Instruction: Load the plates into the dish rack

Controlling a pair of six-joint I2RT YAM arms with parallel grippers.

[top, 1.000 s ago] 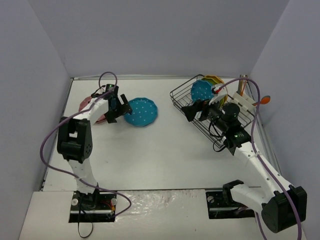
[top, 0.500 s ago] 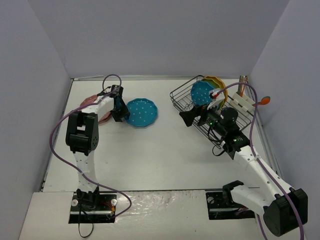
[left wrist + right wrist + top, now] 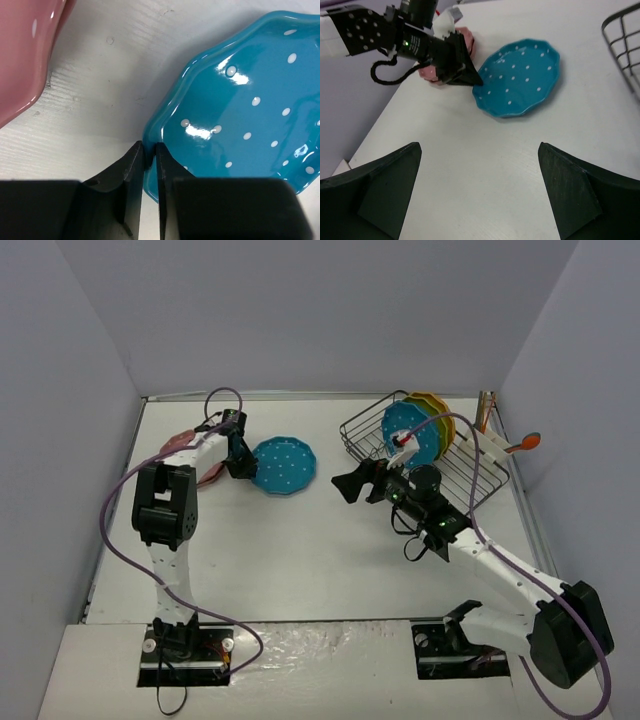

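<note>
A blue dotted plate (image 3: 283, 465) lies flat on the white table, left of centre. My left gripper (image 3: 243, 462) is shut on its left rim; in the left wrist view the gripper (image 3: 150, 146) pinches the scalloped edge of that blue plate (image 3: 250, 100). A pink plate (image 3: 20, 55) sits just to the left of it. The dish rack (image 3: 352, 432) at the back right holds a blue plate (image 3: 405, 430) and yellow and orange ones (image 3: 437, 412) on edge. My right gripper (image 3: 350, 481) hovers open beside the rack's left end, empty (image 3: 480, 145), facing the flat blue plate (image 3: 520, 80).
The pink plate (image 3: 178, 444) lies near the left wall. A white utensil holder (image 3: 490, 448) with an orange spoon (image 3: 530, 440) hangs on the rack's right side. The rack's wire corner (image 3: 620, 45) shows at the right wrist view's upper right. Grey walls enclose the table.
My left gripper has dropped to the blue plate's left rim and shut on it. My right arm has moved left, away from the dish rack, with its gripper staying open.
</note>
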